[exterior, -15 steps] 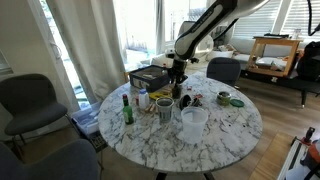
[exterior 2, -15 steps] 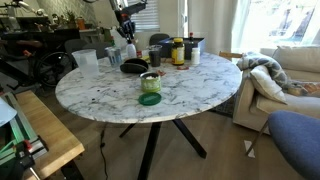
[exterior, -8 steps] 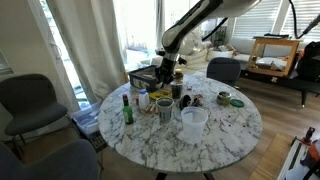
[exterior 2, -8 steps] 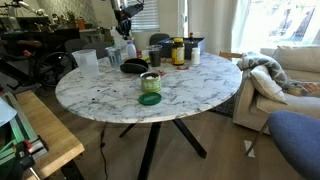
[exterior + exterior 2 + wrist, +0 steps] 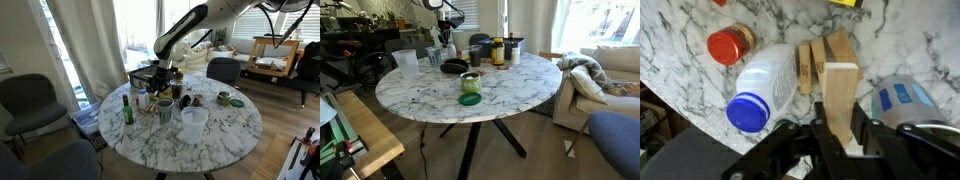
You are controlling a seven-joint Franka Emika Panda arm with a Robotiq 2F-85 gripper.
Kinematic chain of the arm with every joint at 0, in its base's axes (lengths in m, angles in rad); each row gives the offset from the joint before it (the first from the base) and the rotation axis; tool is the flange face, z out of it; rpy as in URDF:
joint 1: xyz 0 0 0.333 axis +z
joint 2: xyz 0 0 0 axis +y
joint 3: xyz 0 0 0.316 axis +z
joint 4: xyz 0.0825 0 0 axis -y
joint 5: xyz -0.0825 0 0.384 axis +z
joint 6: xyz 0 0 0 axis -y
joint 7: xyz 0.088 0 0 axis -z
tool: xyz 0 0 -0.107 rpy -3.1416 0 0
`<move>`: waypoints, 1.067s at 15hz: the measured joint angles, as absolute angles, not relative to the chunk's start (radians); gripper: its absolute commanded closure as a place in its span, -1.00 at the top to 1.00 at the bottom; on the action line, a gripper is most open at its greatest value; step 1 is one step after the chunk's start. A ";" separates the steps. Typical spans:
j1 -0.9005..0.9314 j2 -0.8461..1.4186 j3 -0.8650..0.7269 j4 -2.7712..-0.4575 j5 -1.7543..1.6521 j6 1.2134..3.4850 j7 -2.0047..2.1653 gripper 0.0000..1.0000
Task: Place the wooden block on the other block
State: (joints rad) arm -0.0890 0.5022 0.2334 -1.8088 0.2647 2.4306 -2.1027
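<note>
The claw [image 5: 844, 135] is clamped on a wooden block [image 5: 840, 90]. The other blocks lie close by on the marble worktop [image 5: 780, 20] (a white bottle [image 5: 765, 85] is just beside them).

Arm [image 5: 186, 24]: swung sideways toward the curtain [image 5: 95, 45], reach now longer.
Gripper [image 5: 161, 73]: moved with it, carrying the clamped wooden block [image 5: 840, 100] over the window-side clutter.
</note>
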 measured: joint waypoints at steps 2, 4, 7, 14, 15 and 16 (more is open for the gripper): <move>-0.084 0.519 0.234 -1.807 0.265 2.433 -2.103 -0.85; -0.082 0.526 0.234 -1.812 0.265 2.433 -2.103 -0.85; -0.082 0.529 0.233 -1.825 0.264 2.482 -2.104 -0.85; -0.081 0.545 0.248 -1.855 0.232 2.528 -2.174 -0.85; -0.079 0.547 0.250 -1.861 0.215 2.529 -2.193 -0.85; -0.076 0.548 0.250 -1.866 0.198 2.529 -2.207 -0.85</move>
State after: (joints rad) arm -0.0759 0.5480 0.2504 -1.8660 0.1975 2.5286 -2.2071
